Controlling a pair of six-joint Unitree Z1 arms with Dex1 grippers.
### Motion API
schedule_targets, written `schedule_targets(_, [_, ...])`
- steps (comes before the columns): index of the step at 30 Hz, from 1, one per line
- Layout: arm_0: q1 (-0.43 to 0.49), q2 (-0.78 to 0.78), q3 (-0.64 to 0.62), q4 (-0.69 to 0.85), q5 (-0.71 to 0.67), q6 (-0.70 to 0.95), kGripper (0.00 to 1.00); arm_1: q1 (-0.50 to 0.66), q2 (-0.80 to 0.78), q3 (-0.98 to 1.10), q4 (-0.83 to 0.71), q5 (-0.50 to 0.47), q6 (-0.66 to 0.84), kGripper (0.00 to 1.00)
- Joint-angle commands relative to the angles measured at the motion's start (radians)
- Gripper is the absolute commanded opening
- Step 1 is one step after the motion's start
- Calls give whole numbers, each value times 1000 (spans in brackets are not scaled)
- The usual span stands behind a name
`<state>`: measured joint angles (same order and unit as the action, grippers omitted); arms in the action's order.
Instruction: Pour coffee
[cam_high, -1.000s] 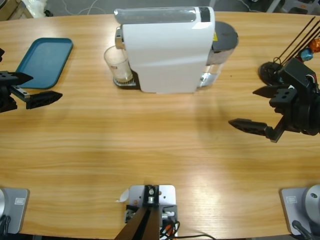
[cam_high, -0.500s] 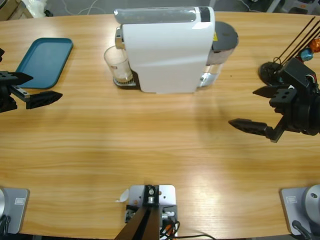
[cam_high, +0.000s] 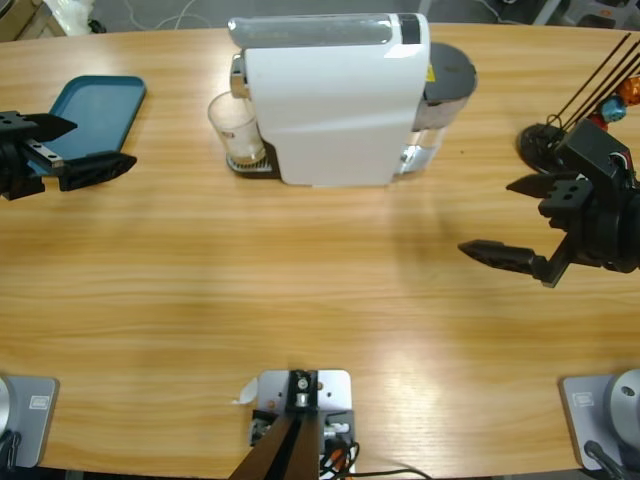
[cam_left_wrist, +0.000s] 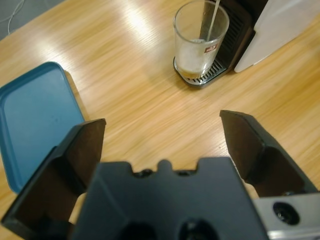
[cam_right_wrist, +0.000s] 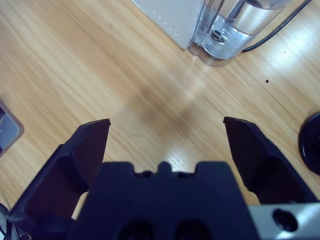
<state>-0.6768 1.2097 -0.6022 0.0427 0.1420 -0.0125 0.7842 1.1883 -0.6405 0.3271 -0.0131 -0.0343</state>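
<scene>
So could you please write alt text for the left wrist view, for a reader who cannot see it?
The left end effector, jaws wide open and holding nothing, points across a wooden table toward a clear glass on the drip grate of a white coffee machine. A shallow layer of amber coffee sits in the glass. A teal tray lies to the left.

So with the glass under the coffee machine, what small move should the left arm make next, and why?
Probably ease the left end effector toward the tray, jaws kept open. It hangs open and empty beside the blue tray, well short of the glass, which stands on the coffee machine drip grate holding a shallow layer of coffee.
</scene>
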Motion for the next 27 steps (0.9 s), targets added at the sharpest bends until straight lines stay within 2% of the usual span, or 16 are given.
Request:
schedule_targets(1, [-12,108,24,-90,-51,200,908,14,8,-2,10,-1,-12,1000])
schedule_targets(7, [0,196,21,-141,-43,306,908,14,8,-2,10,1,-12,1000])
schedule_targets(11, [14,230,20,-160,-37,305,908,13,9,-2,10,-1,-12,1000])
schedule_targets(15, [45,280,19,-263,-68,301,882,13,11,-2,10,4,-12,1000])
schedule_targets(27, [180,418,22,-455,-324,284,884,14,8,-2,12,4,-16,1000])
